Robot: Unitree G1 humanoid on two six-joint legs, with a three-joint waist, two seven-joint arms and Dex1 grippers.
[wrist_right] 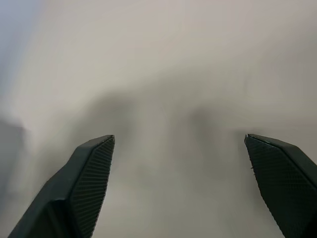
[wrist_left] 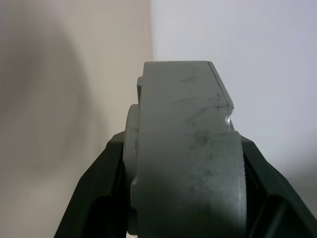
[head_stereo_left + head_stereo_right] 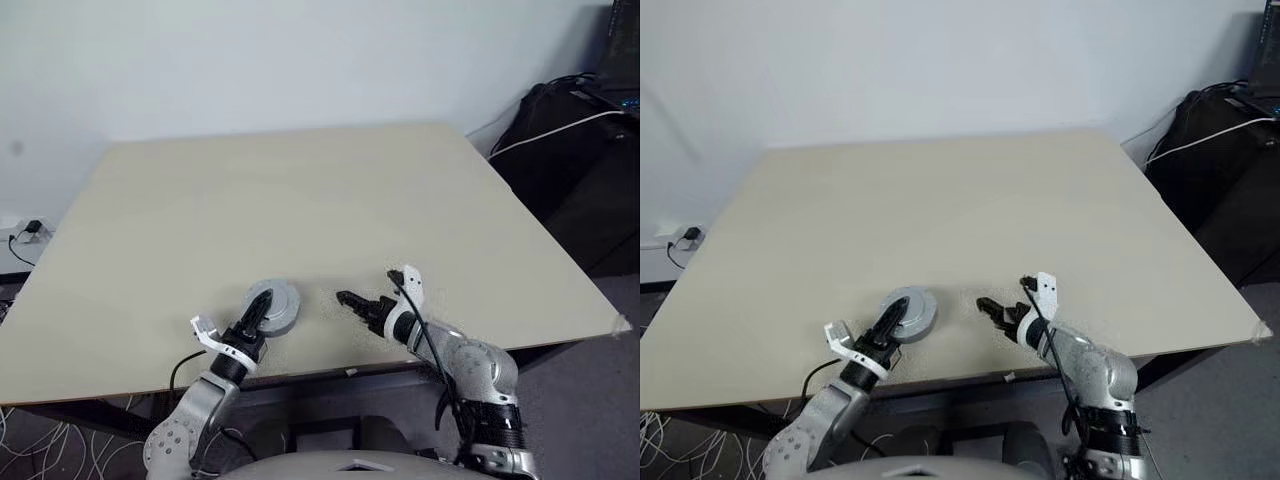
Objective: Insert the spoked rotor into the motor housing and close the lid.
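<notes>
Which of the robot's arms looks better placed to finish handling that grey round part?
Probably the left: the left gripper already clamps the grey disc assembly between its jaws, while the right gripper hangs open beside it, holding nothing.

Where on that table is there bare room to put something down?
Almost all of the table is bare, from the far edge by the wall to both side edges. It is crowded at the near edge, where the left gripper holds the grey disc, with the open right gripper beside it.
</notes>
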